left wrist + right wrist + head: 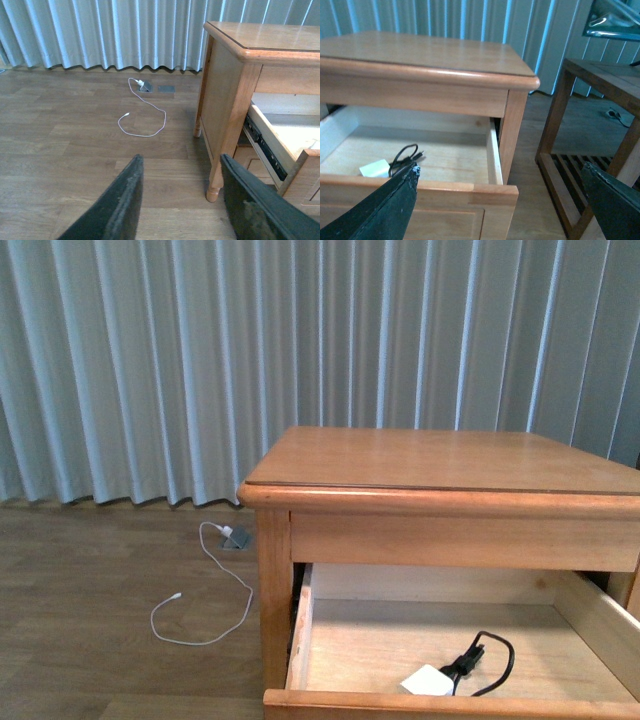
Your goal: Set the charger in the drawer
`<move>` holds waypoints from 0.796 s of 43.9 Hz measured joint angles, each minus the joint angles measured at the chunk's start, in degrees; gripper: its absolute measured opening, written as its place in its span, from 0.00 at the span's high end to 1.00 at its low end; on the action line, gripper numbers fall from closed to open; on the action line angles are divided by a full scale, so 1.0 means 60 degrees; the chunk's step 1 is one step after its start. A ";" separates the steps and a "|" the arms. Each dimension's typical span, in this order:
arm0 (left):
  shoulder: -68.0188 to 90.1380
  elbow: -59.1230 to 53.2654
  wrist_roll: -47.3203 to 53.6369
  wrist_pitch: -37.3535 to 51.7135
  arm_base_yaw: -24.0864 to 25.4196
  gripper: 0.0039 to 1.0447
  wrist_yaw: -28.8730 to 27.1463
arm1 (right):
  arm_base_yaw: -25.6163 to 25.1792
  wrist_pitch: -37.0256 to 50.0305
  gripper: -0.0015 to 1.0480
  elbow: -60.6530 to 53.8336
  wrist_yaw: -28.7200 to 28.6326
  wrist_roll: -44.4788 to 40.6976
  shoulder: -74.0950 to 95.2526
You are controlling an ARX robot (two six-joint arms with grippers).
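The upper wooden drawer of the cabinet stands pulled out. The white charger with its black looped cord lies inside it, near the front edge. It shows in the right wrist view too, charger on the drawer floor behind the drawer front. My right gripper is open and empty, just outside the drawer's front right corner. My left gripper is open and empty over the floor, left of the cabinet; the open drawer's side is beside it. Neither arm shows in the front view.
A thin white cable lies on the wooden floor left of the cabinet, running to a floor socket. Curtains hang behind. A dark wooden table with a slatted lower shelf stands close on the cabinet's right. The cabinet leg is near my left gripper.
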 joint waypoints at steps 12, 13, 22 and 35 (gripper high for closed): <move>-0.0004 0.0000 0.0000 -0.0004 0.0000 0.05 0.0000 | 0.1519 -0.0350 0.08 0.1111 -0.0033 -0.0433 0.4360; -0.0004 0.0000 0.0007 -0.0007 0.0000 0.04 0.0000 | 0.1599 -0.0222 0.08 0.1184 -0.0018 -0.0430 0.4717; -0.0004 0.0000 0.0004 -0.0007 0.0000 0.06 0.0000 | 0.2277 0.0776 0.08 0.1971 0.0055 -0.0211 0.7511; -0.0004 0.0000 0.0004 -0.0007 0.0000 0.06 0.0004 | 0.3129 0.2007 0.08 0.3949 0.0481 0.0295 1.1362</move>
